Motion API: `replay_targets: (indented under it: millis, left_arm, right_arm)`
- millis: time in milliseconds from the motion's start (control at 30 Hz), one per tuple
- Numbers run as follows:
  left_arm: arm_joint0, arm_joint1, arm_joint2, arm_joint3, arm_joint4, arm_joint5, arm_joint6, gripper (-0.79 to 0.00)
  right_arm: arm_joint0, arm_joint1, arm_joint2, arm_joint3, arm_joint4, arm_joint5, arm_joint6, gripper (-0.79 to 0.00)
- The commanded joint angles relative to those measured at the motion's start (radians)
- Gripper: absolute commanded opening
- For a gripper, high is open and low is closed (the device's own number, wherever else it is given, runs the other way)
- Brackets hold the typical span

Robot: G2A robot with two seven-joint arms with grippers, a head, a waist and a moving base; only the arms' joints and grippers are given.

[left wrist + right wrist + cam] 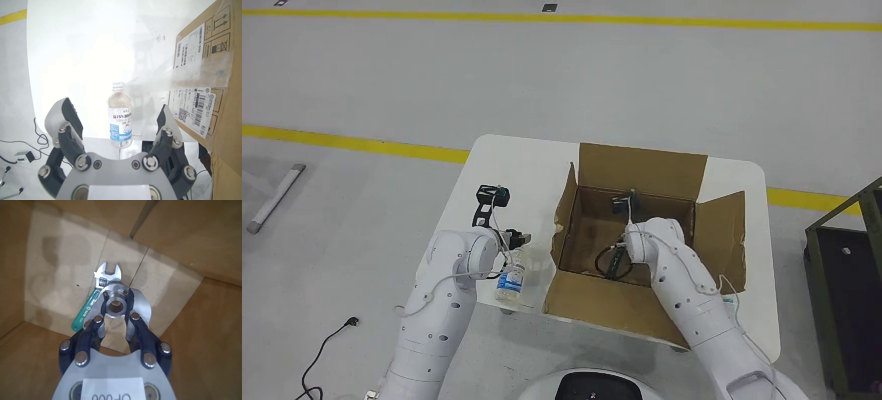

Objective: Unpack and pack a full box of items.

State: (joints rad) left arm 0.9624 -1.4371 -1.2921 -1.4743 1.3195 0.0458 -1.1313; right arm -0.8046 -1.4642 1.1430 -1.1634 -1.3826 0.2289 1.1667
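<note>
Right wrist view: inside the box [189, 237], the right claw [117, 302] grips a metal ring [114, 291] over the wrench [85, 311]. Likely unpacking; next, lift it straight out. Left claw [118, 113] gapes beside the box, facing the bottle [121, 123].

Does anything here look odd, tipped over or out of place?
The clear bottle lies on its side right at the table's near edge, beside the cardboard box, so it looks easy to knock off. Nothing looks spilled or damaged, and the wrench lies flat on the box floor.
</note>
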Motion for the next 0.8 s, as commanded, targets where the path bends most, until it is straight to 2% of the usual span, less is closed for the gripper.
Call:
replay_targets:
  millis: [0, 200, 300, 633, 767]
  left_arm:
    - [0.0, 0.0, 0.0, 0.0, 0.0, 0.0, 0.0, 0.0]
    - [0.0, 0.0, 0.0, 0.0, 0.0, 0.0, 0.0, 0.0]
    - [0.0, 0.0, 0.0, 0.0, 0.0, 0.0, 0.0, 0.0]
    - [0.0, 0.0, 0.0, 0.0, 0.0, 0.0, 0.0, 0.0]
    - [0.0, 0.0, 0.0, 0.0, 0.0, 0.0, 0.0, 0.0]
  right_arm:
    - [-0.021, 0.008, 0.029, -0.092, -0.006, -0.008, 0.012, -0.785]
    - [-0.128, 0.038, 0.144, -0.41, -0.04, -0.056, 0.078, -0.785]
    - [-0.182, 0.048, 0.181, -0.517, -0.051, -0.085, 0.099, -0.785]
    - [-0.191, 0.049, 0.186, -0.525, -0.056, -0.088, 0.098, -0.785]
    - [-0.207, 0.051, 0.212, -0.563, -0.016, -0.095, 0.033, -0.785]
